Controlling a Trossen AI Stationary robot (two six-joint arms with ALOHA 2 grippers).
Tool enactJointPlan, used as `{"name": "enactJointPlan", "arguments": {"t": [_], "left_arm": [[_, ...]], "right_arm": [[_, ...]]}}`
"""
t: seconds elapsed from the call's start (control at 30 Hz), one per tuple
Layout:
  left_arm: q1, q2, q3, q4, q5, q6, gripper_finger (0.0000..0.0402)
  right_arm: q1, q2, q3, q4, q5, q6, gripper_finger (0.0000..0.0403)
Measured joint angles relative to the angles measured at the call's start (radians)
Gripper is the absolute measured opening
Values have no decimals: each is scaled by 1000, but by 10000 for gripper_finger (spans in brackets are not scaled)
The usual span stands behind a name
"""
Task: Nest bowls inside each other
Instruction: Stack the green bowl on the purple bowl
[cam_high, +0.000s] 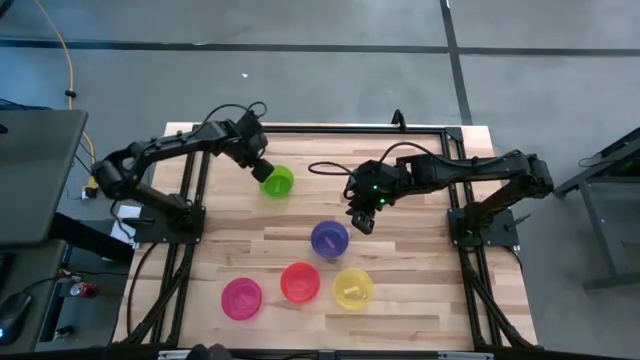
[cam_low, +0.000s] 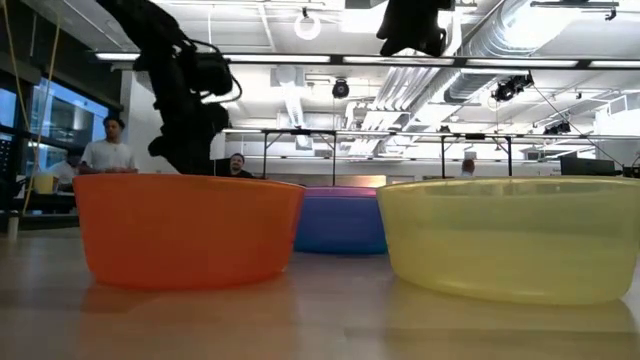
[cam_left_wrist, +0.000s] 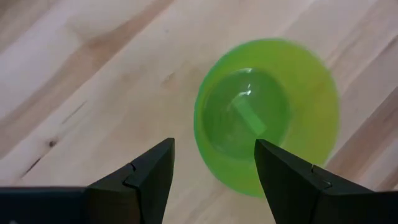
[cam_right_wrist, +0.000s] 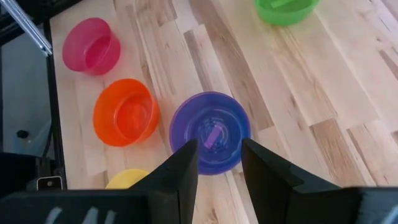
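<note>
The left gripper (cam_high: 263, 170) hangs right beside the green bowl (cam_high: 277, 181) at the far side of the wooden table (cam_high: 420, 290), and from its wrist camera the fingers (cam_left_wrist: 152, 171) are spread wide with nothing between them, one fingertip over bare wood and the other over the bowl's inside. That green bowl (cam_left_wrist: 266, 114) sits upright on the boards, on its own, well apart from the others. Over toward the middle, the right gripper (cam_high: 361, 219) hovers just beside the purple bowl (cam_high: 329, 238), its fingers (cam_right_wrist: 180, 168) parted and holding nothing, with the purple bowl (cam_right_wrist: 210, 131) showing in the gap between them. A blue colour shows inside and below the purple one in the low view (cam_low: 340, 222), so a blue bowl may be nested with it, but I can't tell for sure. Nearer the front edge, the orange bowl (cam_high: 300, 282) and the yellow bowl (cam_high: 352, 288) stand close together, and the pink bowl (cam_high: 241, 298) sits a little off to the left arm's side. All of them are upright. Beyond the table, people (cam_low: 108, 145) can be seen in the room.
</note>
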Motion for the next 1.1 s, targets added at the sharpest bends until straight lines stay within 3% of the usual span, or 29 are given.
{"name": "enactJointPlan", "arguments": {"t": [0.5,0.77,1.1], "left_arm": [[15,126,22,-18,38,55,211],[25,131,22,-1,39,58,210],[40,131,22,1,56,55,165]], "right_arm": [[1,0,0,9,-11,33,115],[1,1,0,12,-11,44,115],[1,1,0,30,-11,42,115]]}}
